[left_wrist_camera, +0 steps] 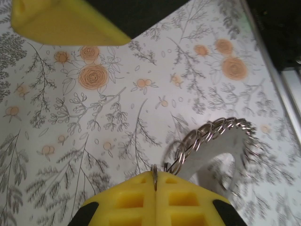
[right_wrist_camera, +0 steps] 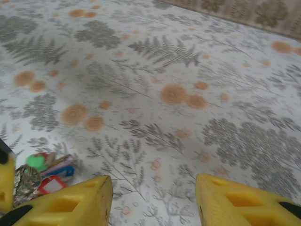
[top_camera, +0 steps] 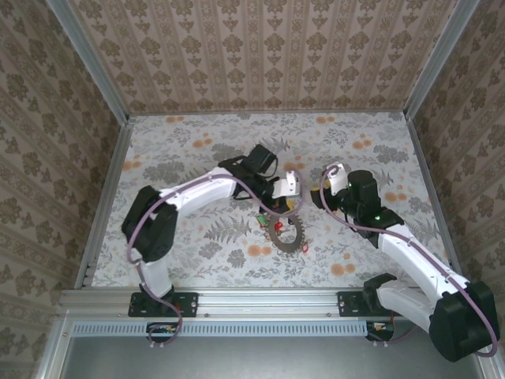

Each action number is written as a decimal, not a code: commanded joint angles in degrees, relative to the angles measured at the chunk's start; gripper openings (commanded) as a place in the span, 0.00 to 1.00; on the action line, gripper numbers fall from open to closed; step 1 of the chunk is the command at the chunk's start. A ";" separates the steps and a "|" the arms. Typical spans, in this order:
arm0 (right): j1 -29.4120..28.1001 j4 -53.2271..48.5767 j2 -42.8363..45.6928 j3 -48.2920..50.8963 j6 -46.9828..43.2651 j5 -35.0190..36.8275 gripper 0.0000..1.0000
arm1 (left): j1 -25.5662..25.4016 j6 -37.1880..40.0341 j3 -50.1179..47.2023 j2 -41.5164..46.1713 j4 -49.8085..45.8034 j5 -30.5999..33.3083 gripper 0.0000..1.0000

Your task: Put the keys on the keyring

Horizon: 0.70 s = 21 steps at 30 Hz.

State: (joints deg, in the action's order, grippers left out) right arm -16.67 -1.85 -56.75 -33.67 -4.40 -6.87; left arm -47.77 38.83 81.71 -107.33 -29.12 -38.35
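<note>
Yellow pads of the left pincer press together on the thin wire at the edge of the keyring, a grip that the left wrist view makes plain. The overhead view places the ring mid-surface, just nearer than that pincer. The right wrist view shows the right pincer gaping wide and empty, with loose keys with green and red tags to its left.

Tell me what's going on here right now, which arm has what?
The left gripper is shut on a thin wire loop at the edge of the keyring. The right gripper hangs open and empty over the floral table; a loose bunch of keys with red, green and blue tags lies to its left in its wrist view, not yet picked up.
</note>
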 commanded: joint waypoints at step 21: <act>8.77 14.59 6.76 12.36 7.52 22.77 0.83 | 3.82 -19.52 -14.62 12.60 31.67 10.46 0.40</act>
State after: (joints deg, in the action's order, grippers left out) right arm -8.80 4.10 -48.84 -23.49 4.25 10.04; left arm -47.16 26.02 75.07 -103.72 -14.57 -31.24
